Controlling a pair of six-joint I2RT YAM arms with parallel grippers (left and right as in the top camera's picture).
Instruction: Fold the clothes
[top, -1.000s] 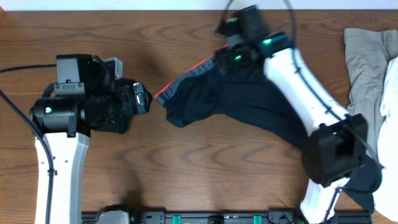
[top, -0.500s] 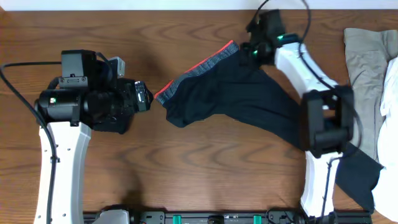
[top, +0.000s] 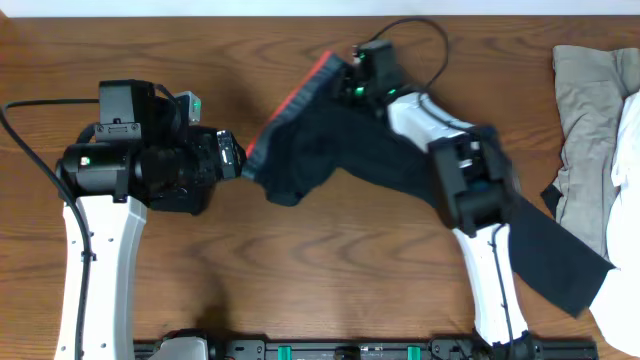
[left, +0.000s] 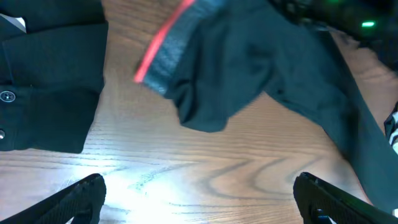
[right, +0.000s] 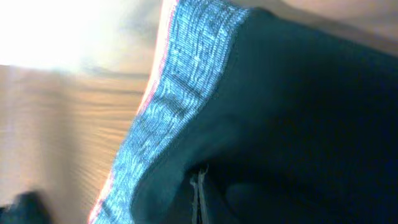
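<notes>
Swinging in from the upper right of the overhead frame, the right gripper (top: 345, 82) now sits at upper centre. It has dragged the waistband of the long, soft black pants (top: 330, 150) up and to the left with it. Its jaws are pinched tight on the fabric just behind that waistband. The left gripper (top: 232, 158) has not shifted: it hovers at centre left with its jaws spread wide, holding nothing, just short of the crumpled near end of the pants.

Overhead, the pants run as a dark band from the upper centre down to a flat, square-cut leg end at the lower right of the brown wood-grain table (top: 330, 270). A crumpled khaki cloth garment (top: 585, 110) and a white fabric piece (top: 628, 150) lie at the right edge, seen in no other view.

The right wrist view shows the waistband (right: 180, 93) most closely: grey ribbed knit with a thin red-orange edge, against smooth matte black cloth, with the right gripper (right: 199, 186) closed into a thin seam below.

The left wrist view shows the pants (left: 249, 68) bunched and rounded at upper centre. It also shows a flat black piece with small round studs (left: 50, 81) at upper left, which cannot be made out overhead, and the left gripper (left: 199, 190) with its dark fingers (left: 81, 199) in the bottom corners.
</notes>
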